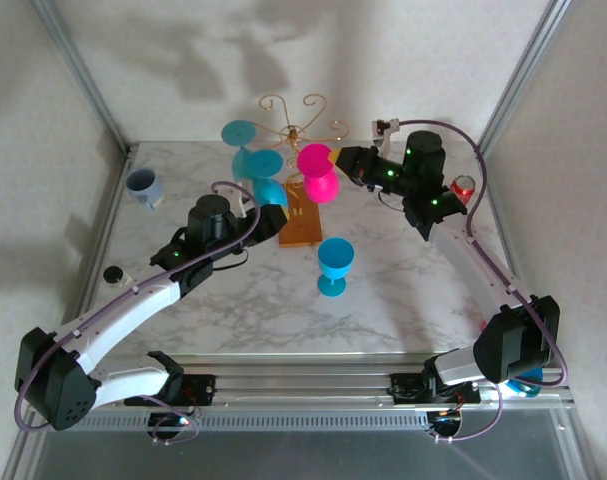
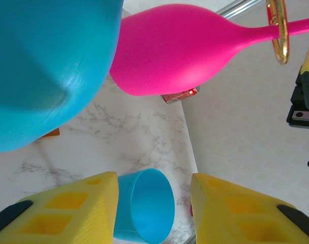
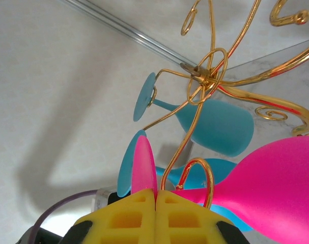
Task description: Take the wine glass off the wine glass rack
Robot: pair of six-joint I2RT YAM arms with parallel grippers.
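Step in hand was judged as unhooking of the pink plastic wine glass [image 1: 320, 178] from the thin gold wire rack [image 1: 303, 222] with scroll arms on an orange-brown wooden base. The glass was hung tilted on the rack, its stem threaded through a gold scroll loop [image 3: 197, 178] and its foot disc turned toward the right gripper [image 3: 157, 201]. Right fingers were seen closed flat together, with the pink foot's rim apparently pinched at their seam, and the bite looked shallow. The stem would best be drawn out slowly along the scroll's open slot, not lifted straight. Otherwise the wire could be snagged and the light rack dragged or tipped. The bowl should be steered off the turquoise plastic glasses [image 3: 215, 124] hung just beside it. Right arm was stretched forward and inward, wrist roughly level at scroll height. Left gripper [image 2: 151, 185] was partly open, with nothing between its yellow fingers [image 2: 73, 208]. It was poised beside the hanging bowls, well above the table, forearm angled in from the left, and was judged usable for bracing the rack.
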